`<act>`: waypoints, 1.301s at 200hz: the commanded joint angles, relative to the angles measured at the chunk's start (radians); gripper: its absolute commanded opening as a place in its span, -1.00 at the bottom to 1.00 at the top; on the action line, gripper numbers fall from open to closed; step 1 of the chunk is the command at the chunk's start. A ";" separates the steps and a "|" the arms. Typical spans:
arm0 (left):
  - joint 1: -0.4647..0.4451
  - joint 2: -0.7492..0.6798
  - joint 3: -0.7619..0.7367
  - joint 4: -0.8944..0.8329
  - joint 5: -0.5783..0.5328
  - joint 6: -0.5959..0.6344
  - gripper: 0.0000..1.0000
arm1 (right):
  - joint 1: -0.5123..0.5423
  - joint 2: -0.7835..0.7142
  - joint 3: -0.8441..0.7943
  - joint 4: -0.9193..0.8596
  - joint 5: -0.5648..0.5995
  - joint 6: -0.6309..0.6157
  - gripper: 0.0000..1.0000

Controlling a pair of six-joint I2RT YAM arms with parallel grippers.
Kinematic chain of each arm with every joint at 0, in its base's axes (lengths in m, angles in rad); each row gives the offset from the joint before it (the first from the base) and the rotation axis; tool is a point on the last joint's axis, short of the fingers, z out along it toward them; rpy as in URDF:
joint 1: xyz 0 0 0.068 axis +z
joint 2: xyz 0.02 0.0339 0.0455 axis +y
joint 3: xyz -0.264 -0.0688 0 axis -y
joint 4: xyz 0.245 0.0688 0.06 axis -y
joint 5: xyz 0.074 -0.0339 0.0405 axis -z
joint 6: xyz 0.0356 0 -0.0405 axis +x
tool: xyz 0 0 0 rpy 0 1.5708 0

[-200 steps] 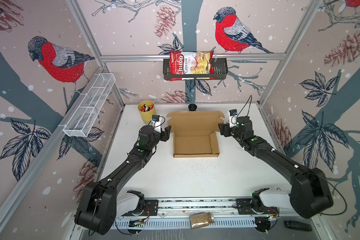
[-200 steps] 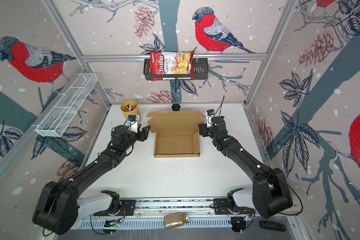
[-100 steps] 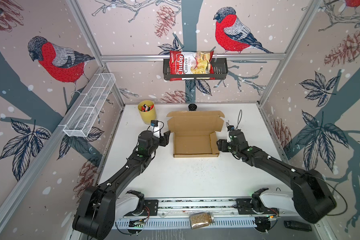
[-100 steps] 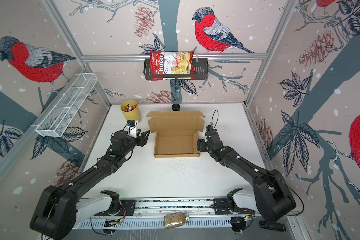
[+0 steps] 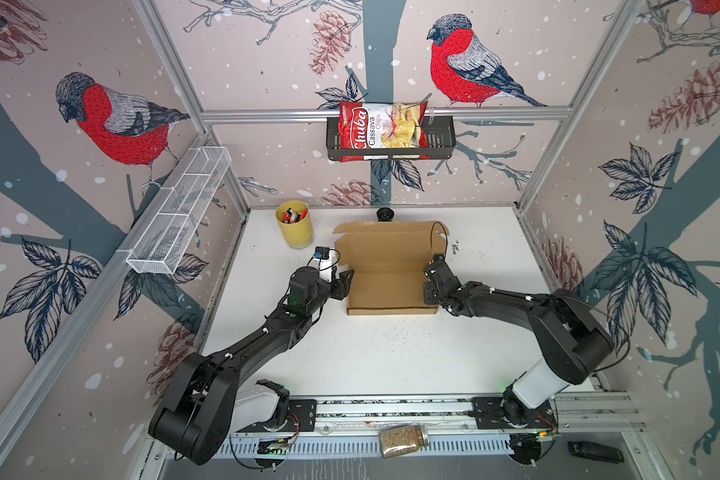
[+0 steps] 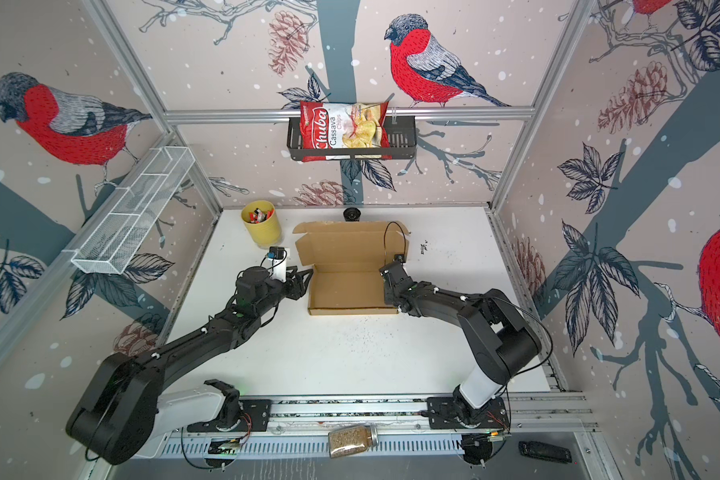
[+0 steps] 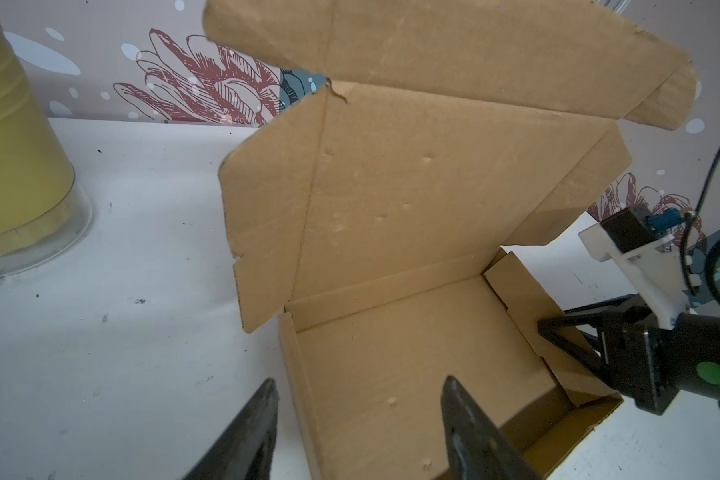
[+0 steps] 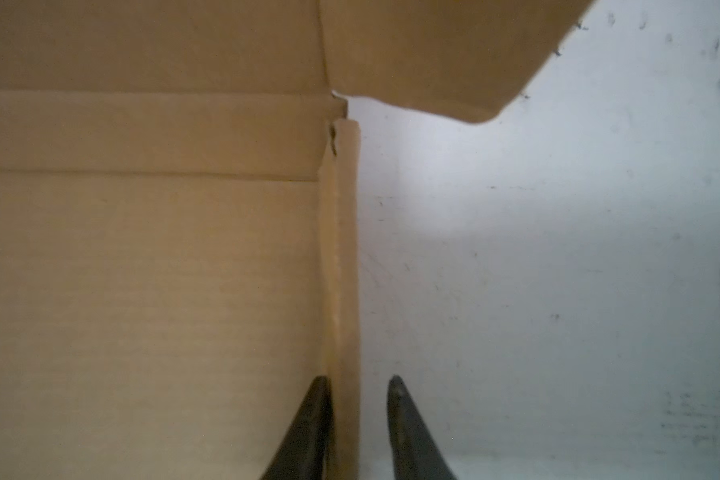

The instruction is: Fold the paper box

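**Closing in from both sides**

Since a second ago, your right gripper has left the far right corner of the plain brown corrugated cardboard paper box. It has dropped to the middle of the right side wall, and its jaws have narrowed. The right wrist view shows its fingers astride that wall. One lies inside against it, the other outside with a sliver of white surface between. It does not pinch yet. Your left gripper has moved up to the left wall, jaws wide apart, one finger outside and one over the floor, holding nothing. The box sits mid-surface towards the far edge, lid raised at its far side.
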State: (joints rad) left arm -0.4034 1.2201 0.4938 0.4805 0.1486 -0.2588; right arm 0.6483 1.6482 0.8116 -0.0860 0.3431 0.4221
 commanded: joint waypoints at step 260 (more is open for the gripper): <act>0.146 0.104 0.296 -0.301 0.147 0.313 0.38 | -0.347 -0.387 -0.014 0.190 -0.453 -0.449 0.19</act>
State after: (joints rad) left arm -0.2737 1.2644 0.7227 0.2207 0.2432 -0.0425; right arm 0.3397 1.2083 0.7311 0.0177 -0.0273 0.0853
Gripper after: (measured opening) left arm 0.688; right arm 0.590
